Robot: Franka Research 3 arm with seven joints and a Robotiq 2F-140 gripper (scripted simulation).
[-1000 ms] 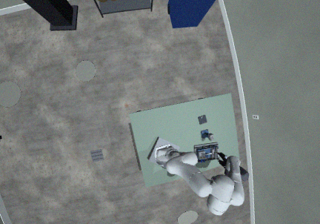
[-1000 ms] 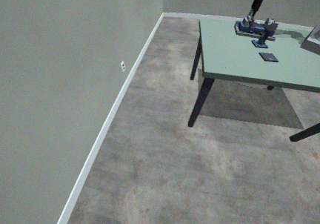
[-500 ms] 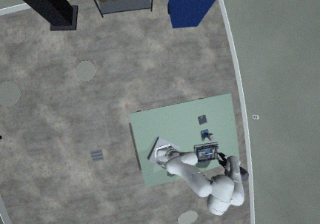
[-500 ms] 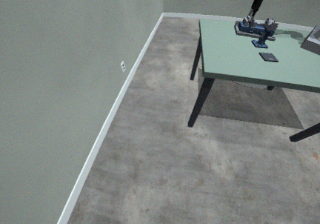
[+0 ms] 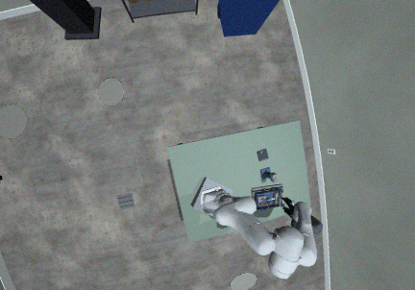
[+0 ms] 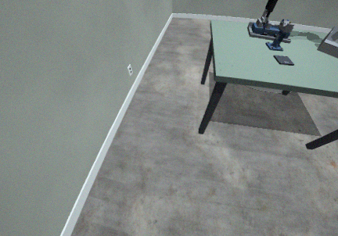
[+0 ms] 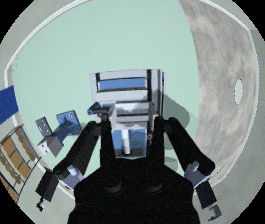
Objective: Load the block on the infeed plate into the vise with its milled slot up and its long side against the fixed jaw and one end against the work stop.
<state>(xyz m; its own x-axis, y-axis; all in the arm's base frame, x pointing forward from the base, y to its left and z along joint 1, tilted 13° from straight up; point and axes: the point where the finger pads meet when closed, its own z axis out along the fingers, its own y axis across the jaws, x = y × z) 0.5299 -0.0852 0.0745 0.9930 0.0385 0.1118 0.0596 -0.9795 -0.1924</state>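
My gripper (image 7: 132, 108) (image 6: 264, 19) is shut on the part (image 7: 132, 118), a pale grey block between the fingertips in the wrist view. It is low over the vise (image 5: 267, 198) (image 6: 258, 27) (image 7: 156, 86), inside its outline. The part overlaps the grey jaw metal, so I cannot tell its contact with the bars, fixed jaw or stop, nor the slot's facing. The vise's pale rod (image 7: 126, 142) shows nearer the palm. The dark infeed plate (image 5: 262, 155) (image 6: 283, 60) (image 7: 42, 127) bears no block.
A blue stand (image 5: 265, 173) (image 6: 275, 46) (image 7: 68, 123) with a tilted grey head stands between the vise and the infeed plate. A grey slanted box (image 5: 198, 196) (image 6: 328, 47) lies under the arm's base. The green table's (image 5: 216, 158) (image 6: 242, 57) near edge is close to the vise.
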